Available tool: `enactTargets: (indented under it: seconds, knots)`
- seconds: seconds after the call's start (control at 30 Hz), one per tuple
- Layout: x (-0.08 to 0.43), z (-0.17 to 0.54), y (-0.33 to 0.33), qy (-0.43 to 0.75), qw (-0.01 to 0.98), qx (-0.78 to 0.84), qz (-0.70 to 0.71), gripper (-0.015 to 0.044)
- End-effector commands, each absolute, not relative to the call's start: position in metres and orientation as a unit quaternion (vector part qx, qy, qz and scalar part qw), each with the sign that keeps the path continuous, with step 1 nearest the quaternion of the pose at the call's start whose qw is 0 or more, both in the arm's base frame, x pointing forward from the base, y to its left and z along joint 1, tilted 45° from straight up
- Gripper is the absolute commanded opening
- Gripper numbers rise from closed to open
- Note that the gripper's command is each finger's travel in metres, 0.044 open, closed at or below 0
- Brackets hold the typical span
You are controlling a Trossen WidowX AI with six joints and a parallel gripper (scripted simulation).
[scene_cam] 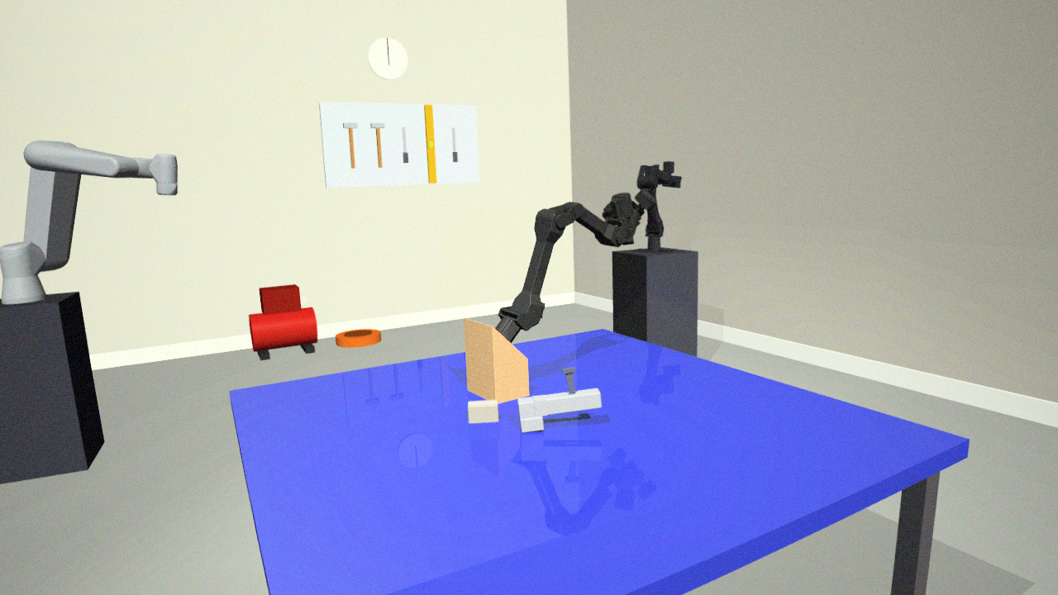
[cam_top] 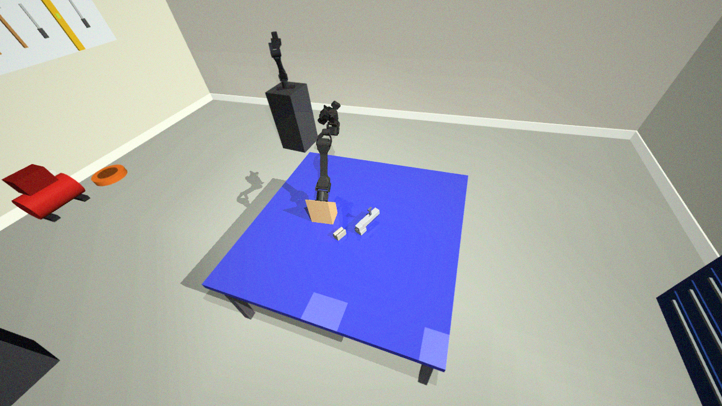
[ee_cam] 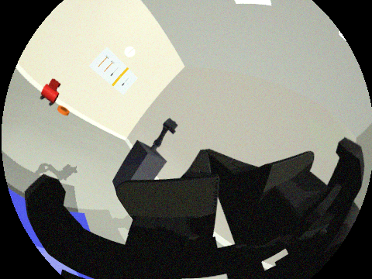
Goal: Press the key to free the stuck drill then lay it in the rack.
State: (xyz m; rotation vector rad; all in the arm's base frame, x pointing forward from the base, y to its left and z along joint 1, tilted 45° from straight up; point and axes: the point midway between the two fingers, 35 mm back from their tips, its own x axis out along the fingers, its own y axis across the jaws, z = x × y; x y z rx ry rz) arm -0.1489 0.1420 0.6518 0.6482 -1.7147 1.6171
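A white block-like body (cam_top: 366, 221) (scene_cam: 565, 402) lies on the blue table, with a thicker block at its near-left end. A grey T-shaped piece (cam_top: 370, 211) (scene_cam: 569, 381) stands up from it, head on top. I cannot tell the key and the drill apart at this size. A small cream grooved block (cam_top: 339, 233) (scene_cam: 483, 411), which looks like the rack, sits just left of the white body. My gripper (cam_top: 329, 114) (scene_cam: 622, 214) (ee_cam: 204, 154) is shut and empty. It is raised high beyond the table's far edge, well away from these things. Its fingertips are hard to see in the top and exterior views.
A tan wedge block (cam_top: 321, 212) (scene_cam: 492, 362) stands at my arm's base, beside the cream block. The blue table (cam_top: 393, 282) (scene_cam: 414, 502) bears them all. Another black arm (cam_top: 277, 55) (scene_cam: 652, 211) (ee_cam: 160, 136) stands on a dark pedestal (cam_top: 293, 118) (scene_cam: 655, 303) (ee_cam: 141, 164) behind.
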Motion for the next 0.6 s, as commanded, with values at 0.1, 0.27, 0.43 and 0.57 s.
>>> enactTargets:
  seconds: [0.1, 0.27, 0.43, 0.57]
  knots:
    - [-0.139, 0.617, 0.226, -0.606, 0.386, 0.143, 0.681, 0.0]
    - [-0.106, 0.589, 0.287, -0.546, 0.442, 0.069, 0.709, 0.0]
    - [-0.07, 0.557, 0.334, -0.481, 0.487, 0.009, 0.729, 0.0]
    - [-0.027, 0.526, 0.369, -0.414, 0.53, -0.036, 0.739, 0.0]
